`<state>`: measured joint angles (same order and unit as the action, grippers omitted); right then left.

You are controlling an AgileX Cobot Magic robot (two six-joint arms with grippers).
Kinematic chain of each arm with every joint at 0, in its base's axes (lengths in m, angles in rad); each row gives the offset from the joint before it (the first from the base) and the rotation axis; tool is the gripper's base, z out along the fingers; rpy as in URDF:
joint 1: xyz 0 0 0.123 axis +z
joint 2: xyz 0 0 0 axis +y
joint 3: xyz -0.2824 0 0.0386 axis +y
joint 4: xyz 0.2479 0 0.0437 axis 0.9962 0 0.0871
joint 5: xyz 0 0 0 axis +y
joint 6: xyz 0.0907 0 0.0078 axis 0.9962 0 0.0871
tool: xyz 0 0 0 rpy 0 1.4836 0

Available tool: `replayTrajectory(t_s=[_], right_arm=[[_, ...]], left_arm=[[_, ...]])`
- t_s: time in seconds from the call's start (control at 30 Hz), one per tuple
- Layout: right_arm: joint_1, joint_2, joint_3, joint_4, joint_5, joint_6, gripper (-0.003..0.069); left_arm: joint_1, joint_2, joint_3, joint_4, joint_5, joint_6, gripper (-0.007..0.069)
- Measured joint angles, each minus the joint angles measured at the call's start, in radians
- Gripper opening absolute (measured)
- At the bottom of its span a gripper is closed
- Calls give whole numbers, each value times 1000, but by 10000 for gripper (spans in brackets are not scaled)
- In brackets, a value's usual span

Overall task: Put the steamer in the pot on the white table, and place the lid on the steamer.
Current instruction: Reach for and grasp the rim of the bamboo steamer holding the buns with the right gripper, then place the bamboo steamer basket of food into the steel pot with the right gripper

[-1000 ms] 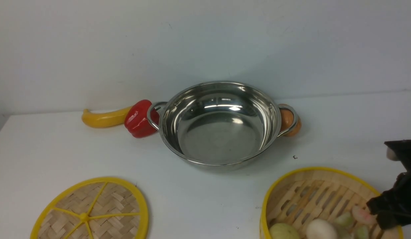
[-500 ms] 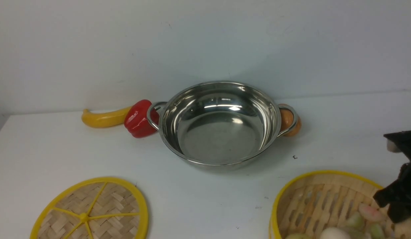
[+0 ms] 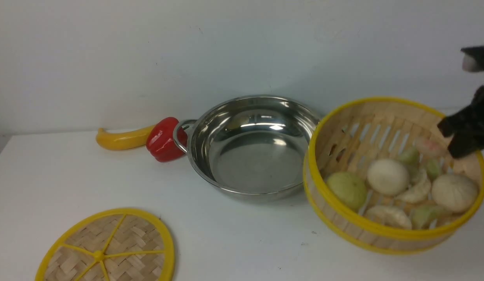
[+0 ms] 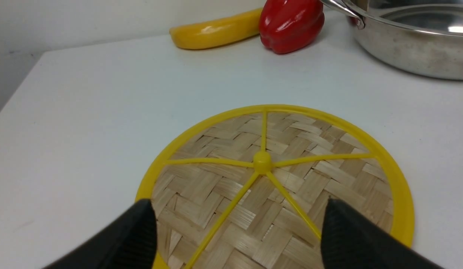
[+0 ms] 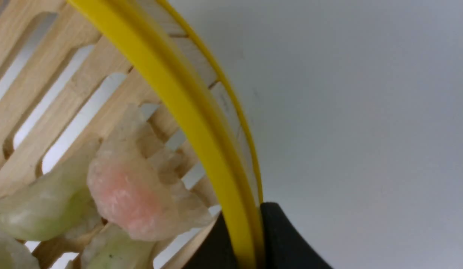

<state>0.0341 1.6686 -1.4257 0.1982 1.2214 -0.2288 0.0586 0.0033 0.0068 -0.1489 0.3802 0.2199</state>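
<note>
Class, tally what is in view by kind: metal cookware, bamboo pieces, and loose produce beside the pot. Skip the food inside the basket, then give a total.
Metal cookware: 1 (pot)
Bamboo pieces: 2 (steamer, lid)
Loose produce: 2 (red pepper, banana)
Total: 5

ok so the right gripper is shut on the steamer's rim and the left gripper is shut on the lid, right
Not quite: the left gripper is open, not shut on the lid. The left wrist view shows its fingers spread apart over the lid, lying flat on the white table. The right gripper is indeed shut on the rim of the steamer.
</note>
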Motion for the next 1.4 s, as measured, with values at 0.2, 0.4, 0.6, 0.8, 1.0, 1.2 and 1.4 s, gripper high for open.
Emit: replayTrajectory(t_s=[0.2,0.4,0.6,0.8,1.0,1.2,1.4], right_arm=[[82,107,-173,15,12,24,58],[205,328,-467,3,25,98,58],[213,514,-744,76,24,146,58],[214,664,-912,103,25,153,58],[214,770,-991,99,25,149,58],[214,832,-999,101,28,120,58],[214,845,-999,100,29,99,58]], left_arm=[[0,0,0,0,0,0,545],[0,0,0,0,0,0,545],[0,0,0,0,0,0,545],[0,0,0,0,0,0,545],[0,0,0,0,0,0,545],[0,0,0,0,0,0,545],[0,0,0,0,0,0,545]])
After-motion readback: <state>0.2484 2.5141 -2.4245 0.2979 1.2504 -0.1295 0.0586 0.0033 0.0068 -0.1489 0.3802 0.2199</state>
